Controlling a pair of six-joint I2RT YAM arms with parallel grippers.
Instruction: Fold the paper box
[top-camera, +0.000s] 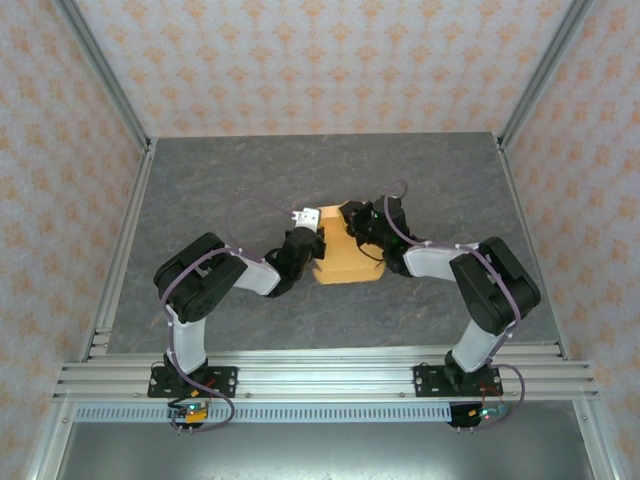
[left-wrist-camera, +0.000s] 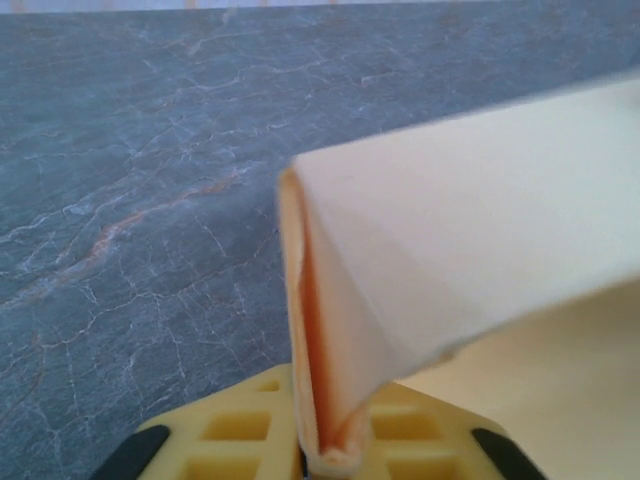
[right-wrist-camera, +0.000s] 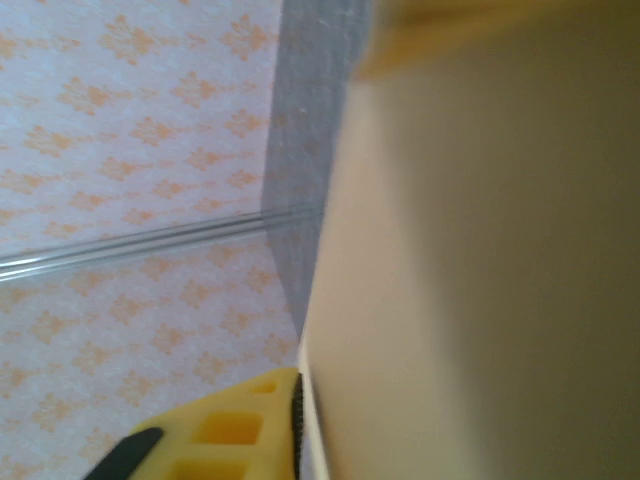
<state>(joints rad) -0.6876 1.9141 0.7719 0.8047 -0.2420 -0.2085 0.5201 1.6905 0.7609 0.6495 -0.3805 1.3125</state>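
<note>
The paper box (top-camera: 345, 258), tan-orange thin cardboard, is held between the two arms over the middle of the table. My left gripper (top-camera: 312, 238) is shut on its left edge; in the left wrist view the folded cardboard edge (left-wrist-camera: 330, 330) is pinched between the yellow fingers (left-wrist-camera: 240, 430). My right gripper (top-camera: 362, 230) holds the box's upper right part; in the right wrist view the cardboard (right-wrist-camera: 470, 280) lies flat against one yellow finger (right-wrist-camera: 235, 430), and the other finger is hidden behind it.
The grey marbled table (top-camera: 200, 190) lies under the box. Patterned walls (top-camera: 320, 60) and metal frame rails (top-camera: 120, 250) enclose it. An aluminium rail (top-camera: 320, 375) carries both arm bases at the near edge.
</note>
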